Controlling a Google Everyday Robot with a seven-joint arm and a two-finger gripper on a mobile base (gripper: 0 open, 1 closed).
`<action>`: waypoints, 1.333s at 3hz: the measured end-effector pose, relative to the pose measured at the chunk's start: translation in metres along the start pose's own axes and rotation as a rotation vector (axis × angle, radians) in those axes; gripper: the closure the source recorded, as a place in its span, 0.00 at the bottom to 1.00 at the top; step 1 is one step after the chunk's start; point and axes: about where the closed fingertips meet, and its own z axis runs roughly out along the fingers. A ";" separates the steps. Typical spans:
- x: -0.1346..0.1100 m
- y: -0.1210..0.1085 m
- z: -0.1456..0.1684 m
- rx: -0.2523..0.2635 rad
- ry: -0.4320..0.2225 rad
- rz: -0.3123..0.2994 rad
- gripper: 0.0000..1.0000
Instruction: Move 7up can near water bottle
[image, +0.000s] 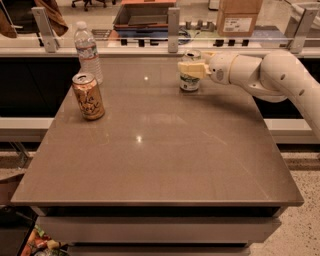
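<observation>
Now my gripper (193, 69) sits near the far edge of the table (160, 155), right of centre, closed around the upper part of the 7up can (189, 83). It stands upright; whether its base touches the top or hangs just above it, I can't quite tell. Well apart, at the far left corner, stands the water bottle (88, 50), an orange can (88, 96) just in front of it.

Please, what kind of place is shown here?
Probably an office or lab work area: a grey counter with a glass partition behind it, a cardboard box beyond, and a robot's gripper at the 7up can near the far edge.
</observation>
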 end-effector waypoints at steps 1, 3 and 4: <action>0.000 0.002 0.002 -0.004 0.000 0.000 1.00; -0.031 0.019 0.013 -0.039 -0.007 -0.045 1.00; -0.060 0.035 0.028 -0.078 -0.030 -0.095 1.00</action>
